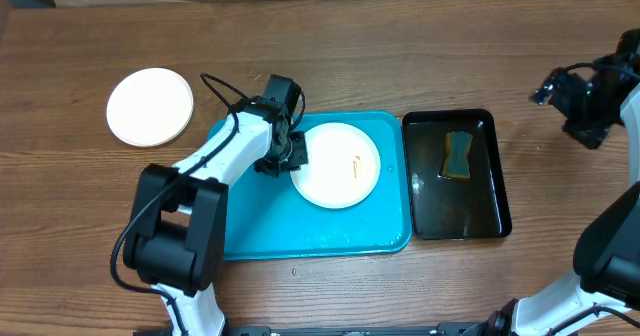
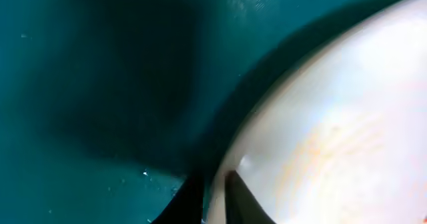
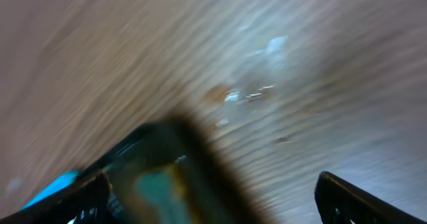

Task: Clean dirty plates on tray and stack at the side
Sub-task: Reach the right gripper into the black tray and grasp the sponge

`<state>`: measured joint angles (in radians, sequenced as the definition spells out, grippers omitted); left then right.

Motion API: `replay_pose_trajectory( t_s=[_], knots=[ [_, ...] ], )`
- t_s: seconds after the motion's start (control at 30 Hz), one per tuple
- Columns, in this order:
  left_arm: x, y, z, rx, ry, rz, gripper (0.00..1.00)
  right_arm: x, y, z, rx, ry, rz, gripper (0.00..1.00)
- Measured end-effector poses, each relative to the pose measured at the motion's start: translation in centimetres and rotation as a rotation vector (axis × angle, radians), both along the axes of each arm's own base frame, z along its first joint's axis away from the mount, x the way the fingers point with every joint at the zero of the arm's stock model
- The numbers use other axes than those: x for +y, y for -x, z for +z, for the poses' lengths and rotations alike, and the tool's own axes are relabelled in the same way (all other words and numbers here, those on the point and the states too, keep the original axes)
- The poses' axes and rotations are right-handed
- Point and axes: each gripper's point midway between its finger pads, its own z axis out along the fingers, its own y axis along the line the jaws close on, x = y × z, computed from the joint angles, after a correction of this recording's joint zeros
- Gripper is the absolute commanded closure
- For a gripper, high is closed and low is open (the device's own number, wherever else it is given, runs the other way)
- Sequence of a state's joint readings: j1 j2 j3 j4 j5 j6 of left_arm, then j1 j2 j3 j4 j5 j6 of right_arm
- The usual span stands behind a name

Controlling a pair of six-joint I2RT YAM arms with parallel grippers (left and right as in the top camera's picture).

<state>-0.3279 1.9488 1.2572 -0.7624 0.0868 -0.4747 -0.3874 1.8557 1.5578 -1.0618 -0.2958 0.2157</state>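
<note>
A white plate (image 1: 335, 166) with a small orange smear lies on the turquoise tray (image 1: 300, 238). My left gripper (image 1: 295, 156) is at the plate's left rim. In the left wrist view its two dark fingers (image 2: 213, 184) pinch the pale rim of the plate (image 2: 347, 117) above the tray floor (image 2: 80, 84). A second white plate (image 1: 150, 106) rests on the table at the far left. My right gripper (image 1: 550, 88) hovers over the table at the right, open, with nothing between its fingers (image 3: 213, 204).
A black tray (image 1: 480, 221) holding liquid and a green-yellow sponge (image 1: 458, 154) stands right of the turquoise tray. It shows blurred in the right wrist view (image 3: 160, 177). Cardboard lines the table's far edge.
</note>
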Motion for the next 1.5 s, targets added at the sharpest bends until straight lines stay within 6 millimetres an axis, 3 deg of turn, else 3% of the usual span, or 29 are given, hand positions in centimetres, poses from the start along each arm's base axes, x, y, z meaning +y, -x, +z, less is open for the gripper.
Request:
replay_pose_trajectory(
  t_s=[0.23,0.47,0.57,0.7,0.97,1.13,1.37,1.5],
  knots=[
    [-0.8,-0.1,0.2,0.002,0.043,-0.005,0.96,5.7,0.2,0.5,-0.014,-0.110,0.200,0.02],
    [-0.9,0.0,0.2,0.009,0.053,0.010,0.94,12.1,2.6,-0.8,0.143,0.010,0.388,0.07],
    [-0.9,0.0,0.2,0.010,0.054,0.013,0.93,13.2,4.4,-1.3,0.240,0.078,0.402,0.08],
    [-0.9,0.0,0.1,0.011,0.053,0.016,0.88,13.5,5.3,-2.0,0.298,0.173,0.394,0.10],
    [-1.0,0.1,-0.1,0.019,0.056,0.016,0.87,13.6,6.4,-6.6,0.324,0.242,0.382,0.14],
    [-1.0,0.1,-0.1,0.019,0.055,0.017,0.86,13.4,6.8,-9.4,0.306,0.248,0.371,0.35],
    [-1.0,0.1,-0.1,0.020,0.054,0.017,0.85,13.5,7.1,-11.7,0.276,0.243,0.366,0.40],
    [-1.0,0.1,-0.1,0.020,0.054,0.017,0.85,13.6,7.9,-12.1,0.297,0.236,0.371,0.89]
  ],
)
